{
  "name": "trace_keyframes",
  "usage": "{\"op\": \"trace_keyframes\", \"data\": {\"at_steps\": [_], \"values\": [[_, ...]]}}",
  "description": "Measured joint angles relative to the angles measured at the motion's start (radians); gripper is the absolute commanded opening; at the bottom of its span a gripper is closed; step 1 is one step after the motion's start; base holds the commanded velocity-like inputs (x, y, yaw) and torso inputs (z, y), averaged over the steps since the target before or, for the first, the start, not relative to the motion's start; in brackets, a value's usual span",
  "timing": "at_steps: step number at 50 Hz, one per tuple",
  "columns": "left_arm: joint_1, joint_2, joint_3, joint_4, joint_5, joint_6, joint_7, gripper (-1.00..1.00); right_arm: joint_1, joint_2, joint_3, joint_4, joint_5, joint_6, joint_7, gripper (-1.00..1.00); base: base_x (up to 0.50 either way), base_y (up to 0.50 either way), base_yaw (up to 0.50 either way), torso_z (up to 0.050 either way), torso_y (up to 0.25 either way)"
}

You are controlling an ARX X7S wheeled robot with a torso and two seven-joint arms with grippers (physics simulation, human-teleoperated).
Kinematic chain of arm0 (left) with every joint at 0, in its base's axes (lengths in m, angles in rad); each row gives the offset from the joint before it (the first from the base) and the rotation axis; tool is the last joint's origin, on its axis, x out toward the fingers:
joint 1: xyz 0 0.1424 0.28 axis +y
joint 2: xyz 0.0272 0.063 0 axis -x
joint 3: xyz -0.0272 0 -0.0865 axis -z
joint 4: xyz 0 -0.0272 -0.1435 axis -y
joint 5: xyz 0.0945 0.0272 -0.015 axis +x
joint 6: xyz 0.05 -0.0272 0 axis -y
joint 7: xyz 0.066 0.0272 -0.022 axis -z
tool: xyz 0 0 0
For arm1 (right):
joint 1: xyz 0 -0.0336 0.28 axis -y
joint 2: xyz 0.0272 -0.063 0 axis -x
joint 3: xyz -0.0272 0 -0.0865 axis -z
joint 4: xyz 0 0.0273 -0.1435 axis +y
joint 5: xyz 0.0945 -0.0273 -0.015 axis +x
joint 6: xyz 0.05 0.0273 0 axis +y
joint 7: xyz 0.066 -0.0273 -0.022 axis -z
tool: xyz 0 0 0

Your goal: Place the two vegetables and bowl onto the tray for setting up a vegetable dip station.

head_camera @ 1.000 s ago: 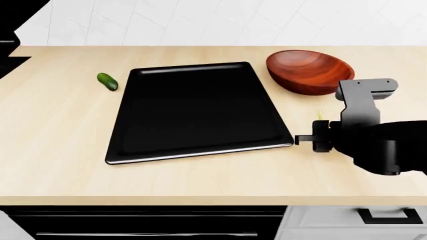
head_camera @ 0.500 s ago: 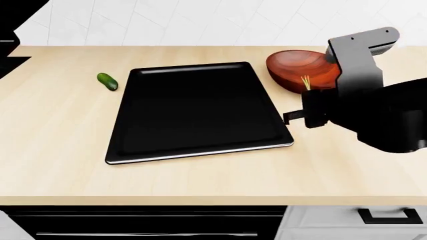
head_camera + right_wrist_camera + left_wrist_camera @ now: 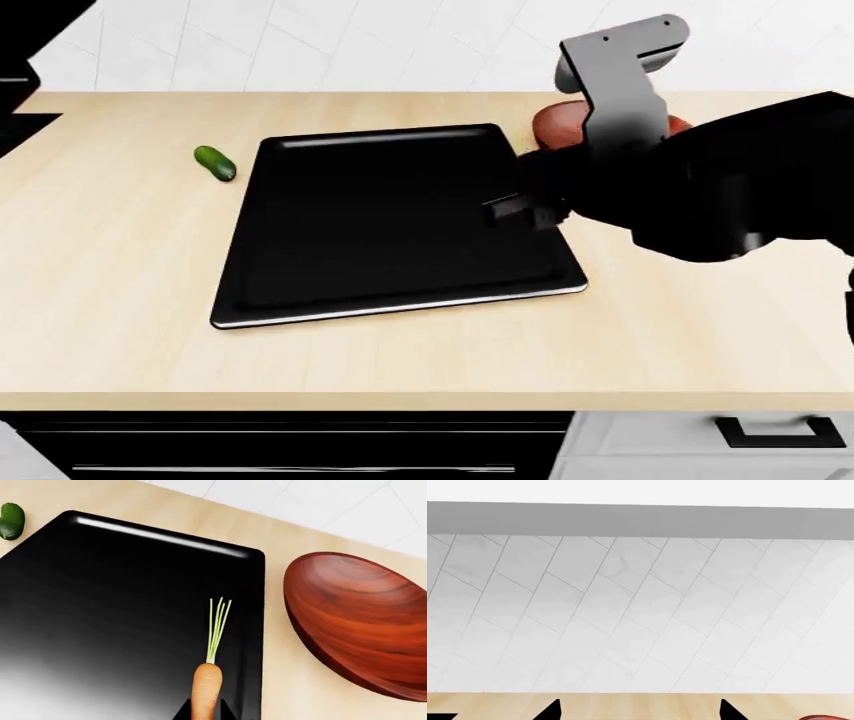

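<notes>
The black tray (image 3: 387,230) lies flat in the middle of the counter. My right gripper (image 3: 514,210) hovers over the tray's right part, shut on the thin orange carrot (image 3: 205,690), whose green stems point toward the tray's far edge. In the head view my arm hides the carrot. The reddish-brown wooden bowl (image 3: 360,625) sits on the counter just right of the tray (image 3: 100,605), and in the head view only a sliver of the bowl (image 3: 554,122) shows. The dark-green cucumber (image 3: 214,163) lies on the counter left of the tray. My left gripper (image 3: 639,712) is open, facing the tiled wall, with nothing between its tips.
The light wooden counter (image 3: 120,260) runs wide to either side of the tray and ends at a front edge above dark cabinets. A white tiled wall (image 3: 334,40) backs it. A black shape (image 3: 27,40) fills the far left corner.
My right arm has lifted the carrot off the counter beside the tray's near right corner and carried it left and up over the tray, and it now covers most of the bowl.
</notes>
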Motion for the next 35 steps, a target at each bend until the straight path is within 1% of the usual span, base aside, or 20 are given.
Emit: {"op": "trace_keyframes", "data": {"at_steps": [20,27,35], "values": [[-0.001,-0.003,0.005,0.002,-0.008,0.003,-0.006,1.0,-0.024,0.012,0.0,-0.089,0.246,-0.017,0.17,-1.0,0.0,0.0,0.0,0.0,0.0],[-0.004,-0.003,0.007,0.003,-0.012,0.004,-0.009,1.0,-0.035,0.027,-0.007,-0.1,0.271,-0.017,0.191,-1.0,0.0,0.0,0.0,0.0,0.0],[-0.005,-0.004,0.01,0.004,-0.014,0.005,-0.01,1.0,-0.028,0.032,-0.018,-0.064,0.242,-0.002,0.166,-1.0,0.0,0.0,0.0,0.0,0.0]]}}
